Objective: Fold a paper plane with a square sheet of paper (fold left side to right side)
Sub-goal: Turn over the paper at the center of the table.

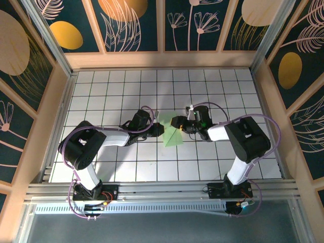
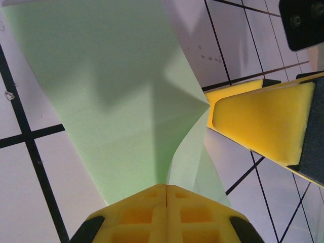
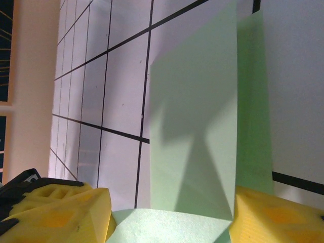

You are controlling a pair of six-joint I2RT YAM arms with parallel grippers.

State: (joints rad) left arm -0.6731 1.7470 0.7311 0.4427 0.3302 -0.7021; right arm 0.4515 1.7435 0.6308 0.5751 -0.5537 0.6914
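Note:
The light green sheet of paper (image 1: 173,135) lies mid-table, partly folded into a creased, roughly rectangular strip. My left gripper (image 1: 159,127) comes at it from the left. Its yellow fingers are shut on the paper's edge (image 2: 166,188), and the sheet (image 2: 111,91) rises and curls away from them. My right gripper (image 1: 175,122) meets the paper from the right. In the right wrist view its fingers (image 3: 61,215) stand apart on either side of a raised flap of the paper (image 3: 197,126), so the gripper (image 3: 169,205) is open. One right finger (image 2: 258,119) touches the paper's fold in the left wrist view.
The table is a white tiled grid (image 1: 121,91) with black lines. Wooden walls (image 1: 162,59) close it in at the back and sides. A metal rail (image 1: 162,190) runs along the near edge by the arm bases.

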